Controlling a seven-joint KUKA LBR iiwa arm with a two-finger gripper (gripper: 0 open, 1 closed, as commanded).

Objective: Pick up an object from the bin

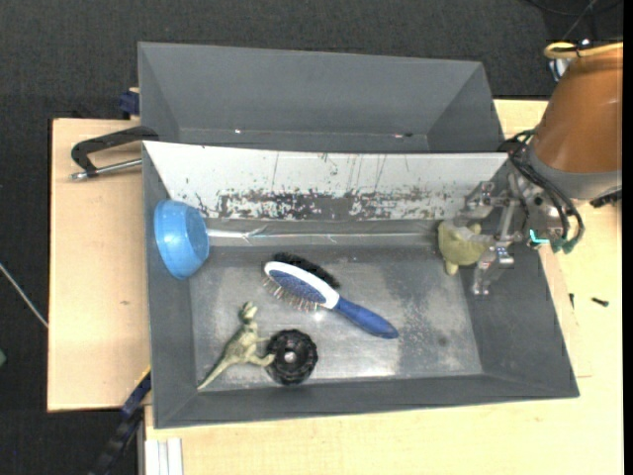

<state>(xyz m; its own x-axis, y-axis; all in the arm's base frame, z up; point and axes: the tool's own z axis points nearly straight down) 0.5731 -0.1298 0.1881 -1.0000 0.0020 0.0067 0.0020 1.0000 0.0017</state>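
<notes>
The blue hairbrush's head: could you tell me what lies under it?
A black object shows past the far edge of the hairbrush; the brush head covers the rest, so its kind cannot be told.

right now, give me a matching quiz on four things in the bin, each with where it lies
Things
1. blue bowl
2. blue and white hairbrush
3. toy dinosaur
4. pale yellowish lump

Places
A. front left, beside the black round part
B. back right, next to the gripper
C. far left, tipped on its side
D. in the middle, handle toward the right

Pairs: 1-C, 2-D, 3-A, 4-B
</notes>
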